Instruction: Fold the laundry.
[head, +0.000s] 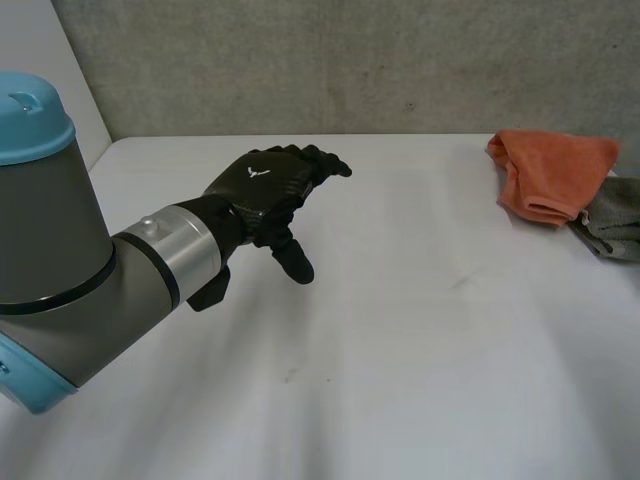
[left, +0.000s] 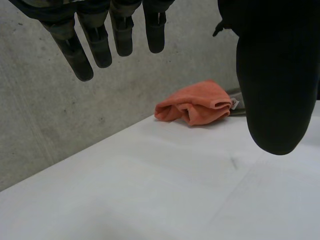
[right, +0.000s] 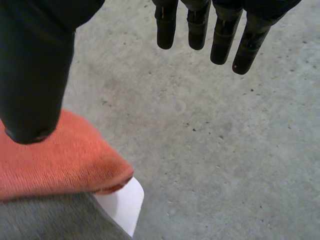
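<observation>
A folded orange cloth (head: 550, 172) lies at the table's far right, with a grey cloth (head: 614, 222) touching it on the near side. My left hand (head: 268, 192) hovers open over the table's left half, far from both cloths, with nothing in it. In the left wrist view its fingers (left: 120, 35) are straight and the orange cloth (left: 196, 107) lies well beyond them. My right hand (right: 30, 75) is open and empty, held to the right of the orange cloth (right: 60, 160) by the table's corner (right: 122, 205).
The white table (head: 400, 330) spreads bare between my left hand and the cloths. A concrete wall (head: 350, 60) stands behind its far edge. The grey concrete wall (right: 215, 150) lies past the table corner ahead of my right hand.
</observation>
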